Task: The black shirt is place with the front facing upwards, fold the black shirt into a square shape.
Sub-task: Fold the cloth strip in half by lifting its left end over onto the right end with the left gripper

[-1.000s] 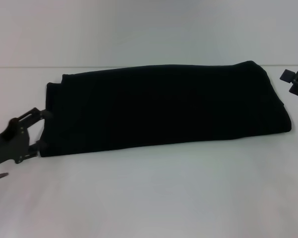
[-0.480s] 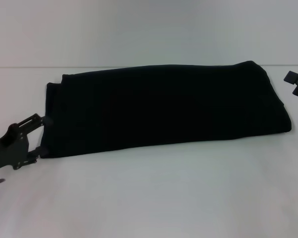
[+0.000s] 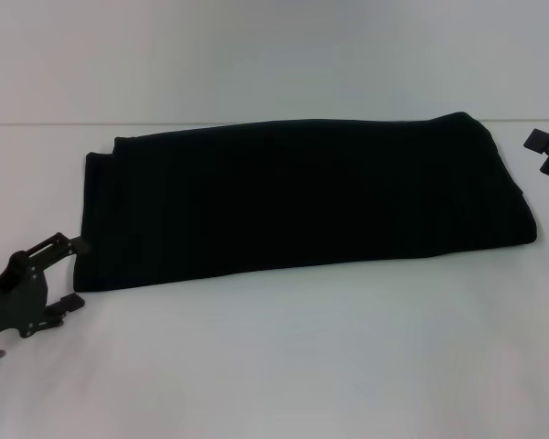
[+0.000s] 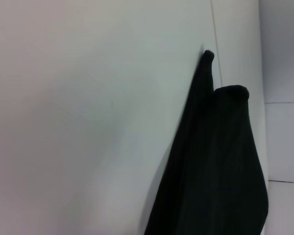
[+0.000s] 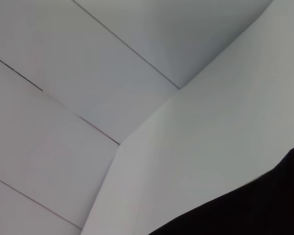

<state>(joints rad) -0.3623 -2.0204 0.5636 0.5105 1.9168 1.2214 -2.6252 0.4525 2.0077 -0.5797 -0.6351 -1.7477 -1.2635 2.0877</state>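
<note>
Since a second ago your left claw has slid back toward 7 o'clock, off the black shirt — it was right up against the shirt's left edge with a finger at each end of it, and now the lower finger sits clear on the white surface while the upper finger is just at the cloth's edge. Whether that one touches, you can't tell. The fingers are spread wide with nothing between them.

Your right claw has drifted a bit toward 3 o'clock and is mostly out of frame at the right edge of the head view, near the shirt's right end but apart from it. Too little of it shows to say if it's spread or pressed together.

The shirt itself hasn't budged — it lies across the middle of the surface as a long folded band, running from 9 o'clock to 3 o'clock, with the right end sitting a little farther back. No lettering shows, just plain black.

Left wrist view has the folded cloth edge-on with two layered ends; right wrist view catches only a black corner of it.
</note>
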